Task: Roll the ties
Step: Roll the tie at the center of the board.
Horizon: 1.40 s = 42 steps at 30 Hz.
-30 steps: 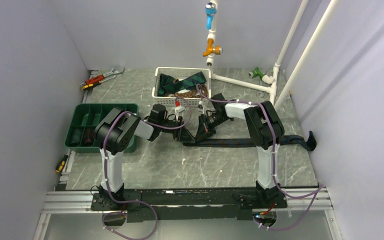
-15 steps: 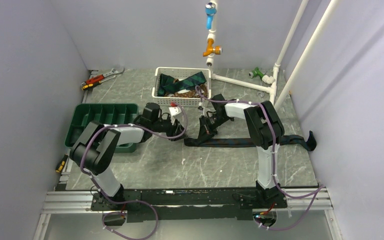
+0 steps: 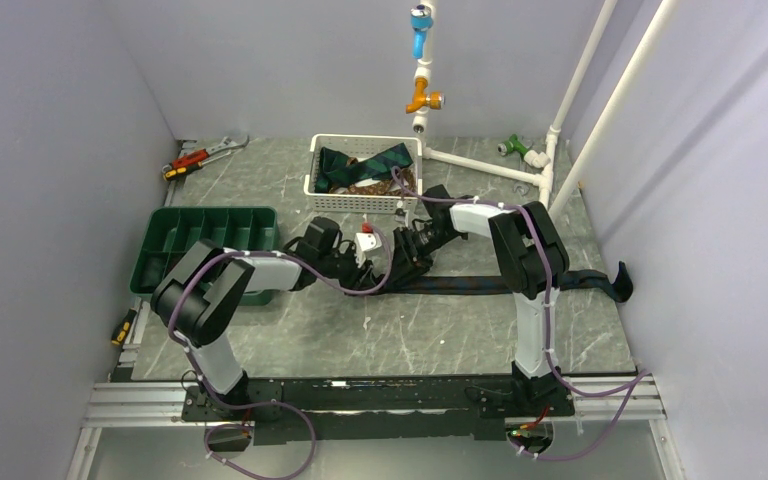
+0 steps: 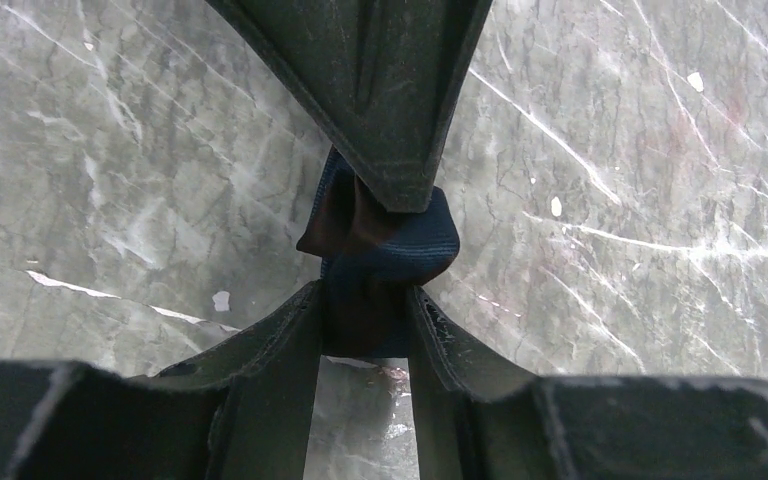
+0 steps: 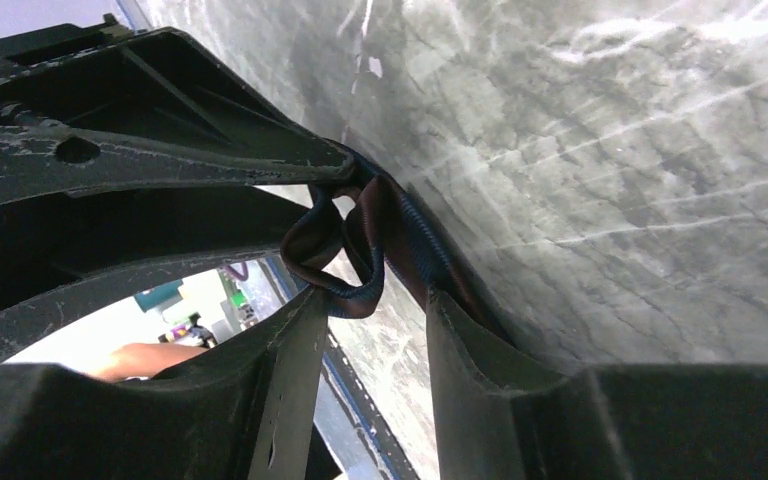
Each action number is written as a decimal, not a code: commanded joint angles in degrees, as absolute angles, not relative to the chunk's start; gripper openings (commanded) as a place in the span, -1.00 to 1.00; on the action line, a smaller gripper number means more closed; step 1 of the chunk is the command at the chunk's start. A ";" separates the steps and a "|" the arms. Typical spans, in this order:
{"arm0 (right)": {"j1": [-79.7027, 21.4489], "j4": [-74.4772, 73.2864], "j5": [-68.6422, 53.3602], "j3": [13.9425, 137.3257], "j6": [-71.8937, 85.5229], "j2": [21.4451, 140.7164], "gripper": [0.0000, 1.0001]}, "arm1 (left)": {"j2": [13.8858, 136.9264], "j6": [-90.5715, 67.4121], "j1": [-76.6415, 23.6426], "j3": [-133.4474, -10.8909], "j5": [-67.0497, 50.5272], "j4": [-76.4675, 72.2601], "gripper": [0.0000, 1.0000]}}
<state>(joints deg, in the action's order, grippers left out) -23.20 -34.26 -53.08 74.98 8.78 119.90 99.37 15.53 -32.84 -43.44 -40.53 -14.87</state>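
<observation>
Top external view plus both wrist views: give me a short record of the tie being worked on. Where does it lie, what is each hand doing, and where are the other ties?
tie: dark tie lying stretched across the table
rolled end: small bunched roll at the tie's left end
left hand: fingers pressed against both sides of the rolled end
right hand: open, fingertips at the same rolled end
other ties: piled in the white basket at the back
green tray: left of both hands
</observation>
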 commanded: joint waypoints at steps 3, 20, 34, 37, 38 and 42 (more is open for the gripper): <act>-23.24 -36.12 -56.61 77.53 8.95 117.16 -0.13 | 100.20 14.29 -33.43 -46.32 -39.96 -15.47 -0.20; -22.76 -39.86 -50.17 78.80 5.68 115.76 -0.07 | 102.23 14.79 -33.74 -49.51 -42.06 -12.54 -0.19; -23.67 -39.28 -48.06 80.71 5.27 119.85 -1.00 | 100.99 19.80 -34.16 -49.98 -43.13 -12.64 0.18; -23.35 -41.15 -47.55 80.51 3.24 120.18 -1.00 | 96.75 25.99 -33.52 -44.80 -46.30 -17.47 0.48; -23.15 -41.54 -47.66 80.36 2.90 120.31 -1.00 | 95.73 28.53 -33.55 -43.40 -46.92 -18.06 0.60; -22.69 -42.41 -49.54 80.29 2.31 120.02 -1.00 | 95.63 34.18 -33.53 -43.63 -46.81 -17.71 0.85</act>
<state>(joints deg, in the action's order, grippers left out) -23.22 -40.40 -48.38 78.94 4.49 120.14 97.43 25.32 -33.63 -43.07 -43.81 -14.33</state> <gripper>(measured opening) 0.018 0.901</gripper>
